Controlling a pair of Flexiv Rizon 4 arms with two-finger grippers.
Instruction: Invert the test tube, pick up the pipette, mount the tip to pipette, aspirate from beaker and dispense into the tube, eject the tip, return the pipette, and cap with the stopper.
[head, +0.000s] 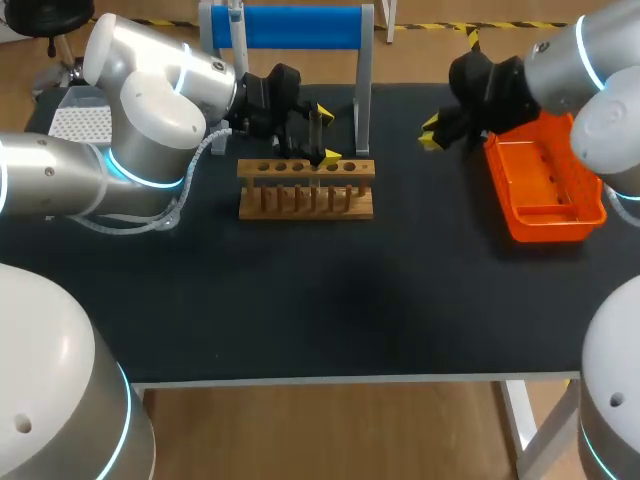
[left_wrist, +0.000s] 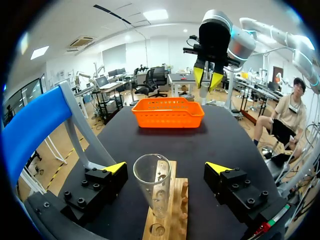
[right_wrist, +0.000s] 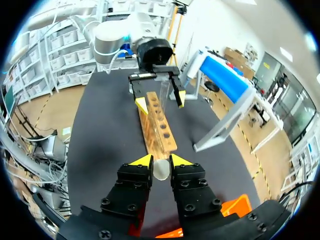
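**Left hand** is poised over the pale wooden test-tube rack. Its fingers are spread to either side of the clear glass test tube, and neither visibly touches the glass. The tube stands in a hole near the rack's middle, mouth toward the wrist, leaning slightly.

**Right hand** hangs above the black tabletop, between the rack and the orange plastic basket. It pinches a small off-white stopper between its yellow tips.

**Hazards, as judged:**
- The tube sits closer to one finger than the other. Closing would probably push it sideways before a grip forms, jamming it against the hole's edge or dragging the rack across the tabletop.
- Smooth glass held by narrow tips may slip or swing when it is lifted and turned over.
- The stopper is gripped at the very ends of the fingers. A slack pinch could let it drop, and a round stopper would likely roll away.

Neither pipette nor beaker can be made out.
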